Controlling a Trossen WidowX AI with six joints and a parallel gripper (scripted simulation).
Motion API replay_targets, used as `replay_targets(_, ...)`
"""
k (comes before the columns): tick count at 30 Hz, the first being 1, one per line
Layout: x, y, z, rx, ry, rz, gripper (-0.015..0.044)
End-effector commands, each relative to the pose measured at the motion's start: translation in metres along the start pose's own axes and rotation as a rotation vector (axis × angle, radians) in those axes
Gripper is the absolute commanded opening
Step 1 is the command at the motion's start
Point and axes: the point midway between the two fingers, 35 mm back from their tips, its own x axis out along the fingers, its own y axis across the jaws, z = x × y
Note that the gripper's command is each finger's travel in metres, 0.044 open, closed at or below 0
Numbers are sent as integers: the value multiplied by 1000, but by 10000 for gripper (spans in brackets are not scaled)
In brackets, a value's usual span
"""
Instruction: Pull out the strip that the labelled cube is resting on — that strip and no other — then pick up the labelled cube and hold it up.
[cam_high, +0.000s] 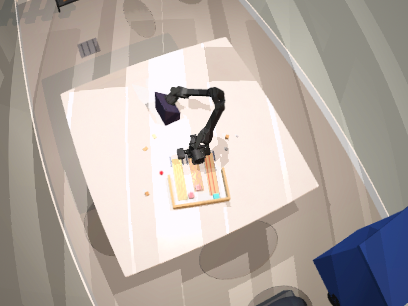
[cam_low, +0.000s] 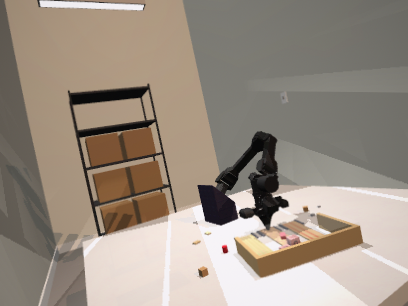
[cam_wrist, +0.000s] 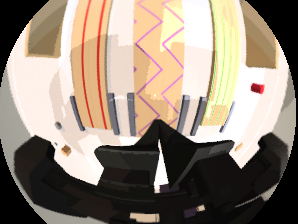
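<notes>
From above, the wooden tray (cam_high: 174, 192) lies on the pale table (cam_high: 100, 150) with three patterned strips side by side in it, and the gripper (cam_high: 186, 156) hangs over the end of the tray nearest the arm's base (cam_high: 167, 107). That overhead view also shows small cubes sitting at the tray's far end: a pink pair, only one of them on the middle strip (cam_high: 195, 176), and a teal cube (cam_high: 216, 196) on the striped strip beside it; I cannot tell from here which cube carries the label. The wrist camera gives what the others miss: the zigzag pattern of the middle strip (cam_wrist: 158, 50) straight ahead of the fingertips, a red-lined strip (cam_wrist: 93, 56) on one side, a yellowish one (cam_wrist: 220, 63) on the other, and the grey tabs at their near ends. The fingers are pressed together with only a sliver of light between them, gripping the near end of the middle strip. From the side, the tray's wall (cam_low: 300, 250) hides much of the strips. A red block (cam_low: 225, 248) and a tan block (cam_low: 203, 271) lie on the table outside the tray, and a shelf of boxes (cam_low: 122, 165) stands behind.
</notes>
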Motion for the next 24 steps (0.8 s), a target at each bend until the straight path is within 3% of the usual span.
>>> replay_targets(1,4,0,-10,8,13,3,0)
replay_targets(24,5,1,-46,10,15,3,0)
